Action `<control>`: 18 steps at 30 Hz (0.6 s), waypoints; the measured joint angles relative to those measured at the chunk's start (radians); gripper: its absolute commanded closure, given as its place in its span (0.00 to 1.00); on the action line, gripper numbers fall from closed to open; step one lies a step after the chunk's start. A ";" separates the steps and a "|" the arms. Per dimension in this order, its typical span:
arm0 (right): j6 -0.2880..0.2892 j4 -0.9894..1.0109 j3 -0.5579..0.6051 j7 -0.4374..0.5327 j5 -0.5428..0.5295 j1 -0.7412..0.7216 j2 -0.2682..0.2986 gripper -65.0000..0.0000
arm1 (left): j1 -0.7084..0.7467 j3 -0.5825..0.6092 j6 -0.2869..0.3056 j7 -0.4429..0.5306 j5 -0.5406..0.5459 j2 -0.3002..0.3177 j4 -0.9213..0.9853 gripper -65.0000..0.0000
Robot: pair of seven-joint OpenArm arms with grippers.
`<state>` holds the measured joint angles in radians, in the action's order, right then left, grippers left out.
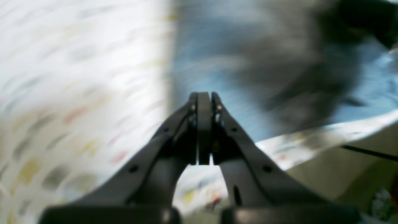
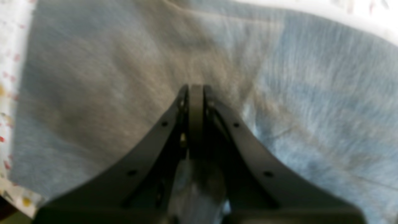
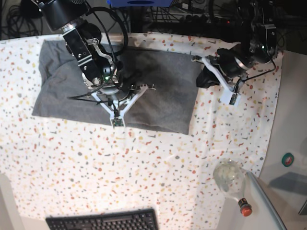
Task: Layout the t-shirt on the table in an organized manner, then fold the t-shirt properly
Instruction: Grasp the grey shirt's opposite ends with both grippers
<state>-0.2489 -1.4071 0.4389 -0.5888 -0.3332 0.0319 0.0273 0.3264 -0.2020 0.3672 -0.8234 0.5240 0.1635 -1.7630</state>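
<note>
Your right hand (image 2: 196, 90) is pinched fully closed right over the t-shirt (image 3: 158, 81), and your left hand (image 1: 204, 99) is clamped shut too, off past the shirt's edge over bare table (image 3: 144, 172). Both wrist views are smeared, so I can't honestly tell if the right one has any cloth nipped; nothing shows between the left jaws.

The shirt is spread mostly flat, directly under the right hand and just beside the left. To do this step well, open wide before going down, take an edge or corner rather than the middle of the fabric, and pull outward low and slow so wrinkles flatten.

Its long axis runs from one hand across to the other; collar end isn't clear.
</note>
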 measured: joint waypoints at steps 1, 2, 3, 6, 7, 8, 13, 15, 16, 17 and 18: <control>0.000 0.001 -0.021 -0.001 -0.001 0.005 0.000 1.00 | -0.030 0.018 0.000 -0.003 -0.009 0.004 0.026 1.00; 0.000 0.002 -0.040 0.000 0.000 0.005 -0.001 1.00 | -0.058 0.028 -0.003 -0.001 -0.014 0.009 0.058 1.00; 0.000 0.002 -0.058 0.001 0.003 0.002 0.000 1.00 | -0.087 0.034 -0.002 0.001 -0.015 0.010 0.098 1.00; -0.001 -0.001 -0.101 0.006 0.012 -0.010 0.001 1.00 | -0.158 0.034 -0.003 0.003 -0.013 0.008 0.229 1.00; -0.001 -0.005 -0.106 0.008 0.015 -0.009 0.003 1.00 | -0.171 0.035 -0.006 0.001 -0.018 0.008 0.261 1.00; -0.001 -0.006 -0.106 0.004 0.018 -0.006 0.005 1.00 | -0.183 0.034 -0.003 0.000 -0.014 0.010 0.293 1.00; -0.002 -0.146 -0.109 -0.056 0.009 0.048 0.013 1.00 | -0.231 0.034 -0.011 0.000 -0.020 0.010 0.385 1.00; 0.009 -0.232 -0.135 -0.087 0.001 0.075 0.025 1.00 | -0.218 0.036 -0.008 -0.003 -0.009 0.006 0.330 1.00; 0.006 -0.269 -0.167 -0.100 0.003 0.089 0.024 1.00 | -0.205 0.035 -0.008 -0.005 -0.011 0.006 0.287 1.00; 0.007 -0.300 -0.204 -0.111 0.004 0.103 0.025 0.97 | -0.192 0.028 -0.007 -0.004 -0.009 0.007 0.244 1.00; 0.007 -0.331 -0.253 -0.137 0.005 0.120 0.024 0.80 | -0.174 0.004 -0.002 -0.004 -0.003 0.006 0.196 1.00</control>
<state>-0.2417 -1.7378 0.1856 -0.7261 -0.3279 0.1516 0.0513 0.1520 -0.1982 0.3653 -0.8276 0.5205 0.1692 -1.5665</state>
